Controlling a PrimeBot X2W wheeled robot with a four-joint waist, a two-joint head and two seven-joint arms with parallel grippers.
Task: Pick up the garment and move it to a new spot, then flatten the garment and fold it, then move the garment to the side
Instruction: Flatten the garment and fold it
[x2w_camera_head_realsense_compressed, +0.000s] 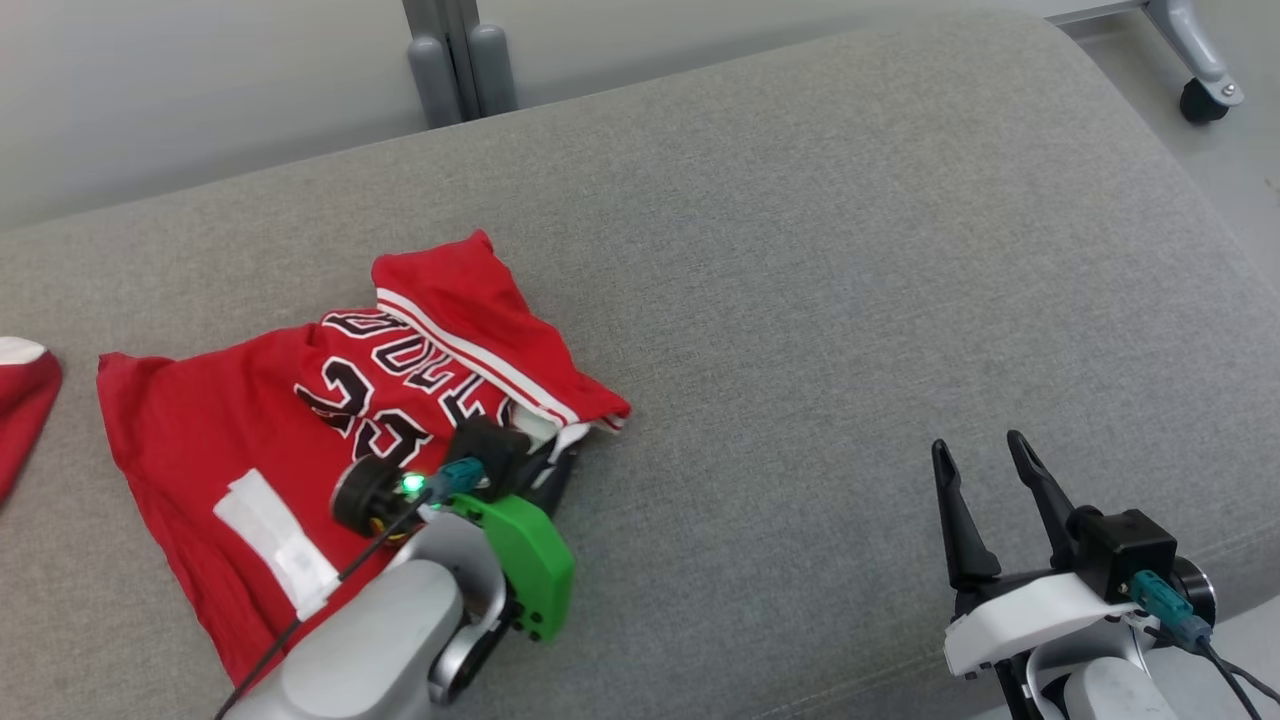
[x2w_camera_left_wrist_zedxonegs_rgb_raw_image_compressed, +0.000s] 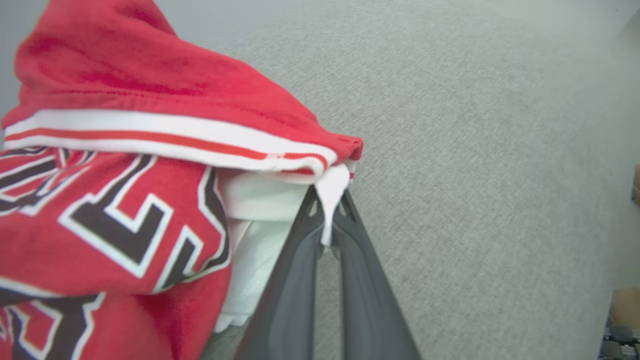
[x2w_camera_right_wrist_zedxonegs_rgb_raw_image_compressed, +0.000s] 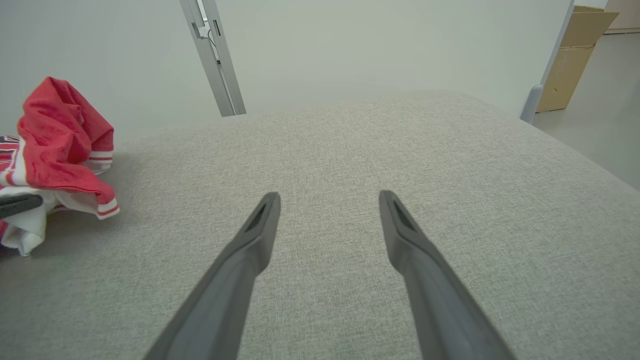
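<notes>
Red garment (x2w_camera_head_realsense_compressed: 330, 420) lies crumpled on the left of the grey surface (x2w_camera_head_realsense_compressed: 800, 300), its white edge pinched in the clenched left hand (x2w_camera_left_wrist_zedxonegs_rgb_raw_image_compressed: 328, 200), likely for lifting; the right hand (x2w_camera_head_realsense_compressed: 978, 442) hangs released, well apart.

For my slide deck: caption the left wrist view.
Left gripper shut on the white edge of a red jersey over grey upholstery.

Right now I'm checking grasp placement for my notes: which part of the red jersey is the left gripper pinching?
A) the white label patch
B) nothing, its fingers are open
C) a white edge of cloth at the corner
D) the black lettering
C: in the left wrist view the left gripper is shut on a white strip of cloth that hangs from under the striped hem at a corner of the jersey.
</notes>
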